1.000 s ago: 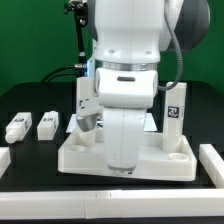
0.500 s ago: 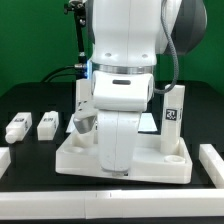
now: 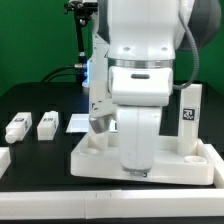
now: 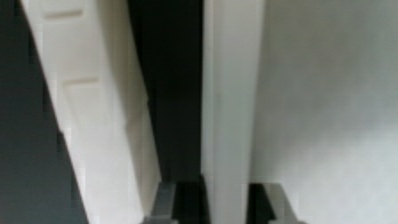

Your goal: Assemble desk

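The desk top (image 3: pixel 95 160), a white tray with a raised rim, lies on the black table in the exterior view. Two white legs stand upright in it, one at the back left (image 3: pixel 96 98), one with a tag at the right (image 3: pixel 188 112). My gripper (image 3: pixel 135 170) reaches straight down onto the tray's front rim. In the wrist view the thin white rim (image 4: pixel 228 100) runs between my dark fingers (image 4: pixel 178 205), and the gripper (image 4: pixel 222 205) is shut on it. Two loose legs (image 3: pixel 17 127) (image 3: pixel 47 125) lie at the exterior view's left.
The marker board (image 3: pixel 75 122) lies flat behind the tray's left end. A white bar (image 3: pixel 60 205) runs along the table's front edge, and a white block (image 3: pixel 3 160) sits at the left edge. In the wrist view another white piece (image 4: pixel 89 120) runs beside the rim.
The gripper and the desk top with its two upright legs have shifted toward the exterior view's right. The loose legs have stayed where they were.
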Robot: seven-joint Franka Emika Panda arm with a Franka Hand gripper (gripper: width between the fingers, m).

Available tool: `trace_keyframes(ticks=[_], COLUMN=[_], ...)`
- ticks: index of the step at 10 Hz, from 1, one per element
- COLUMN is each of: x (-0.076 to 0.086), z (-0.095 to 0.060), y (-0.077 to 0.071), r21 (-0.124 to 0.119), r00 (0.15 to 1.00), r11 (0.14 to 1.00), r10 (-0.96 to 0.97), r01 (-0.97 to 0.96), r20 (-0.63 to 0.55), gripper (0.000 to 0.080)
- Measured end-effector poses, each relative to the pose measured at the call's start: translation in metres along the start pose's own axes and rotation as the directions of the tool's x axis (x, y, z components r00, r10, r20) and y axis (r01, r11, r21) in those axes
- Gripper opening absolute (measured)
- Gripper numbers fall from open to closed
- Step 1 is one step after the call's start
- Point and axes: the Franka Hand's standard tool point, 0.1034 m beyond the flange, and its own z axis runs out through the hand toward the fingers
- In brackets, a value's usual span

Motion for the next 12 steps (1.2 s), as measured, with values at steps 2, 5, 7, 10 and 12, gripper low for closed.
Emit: trace_keyframes(ticks=[2, 5, 7, 10, 12], x=[0.001, 0.009, 0.012, 0.012, 0.007], z=[0.008, 0.01, 0.006, 0.008, 0.003], y=[0.0, 0.01, 0.014, 0.013, 0.017], r21=[0.007, 0.038, 0.033, 0.025, 0.034], r00=[1.0, 0.999, 0.999, 0.998, 0.998], r11=[1.0, 0.999, 0.999, 1.0, 0.999], r10=[-0.006, -0.026, -0.022, -0.014, -0.007], r01=[0.006, 0.025, 0.021, 0.012, 0.005], r20=[0.003, 0.027, 0.048, 0.06, 0.068], gripper=[0.0051, 0.0051, 0.0051, 0.0051, 0.0051])
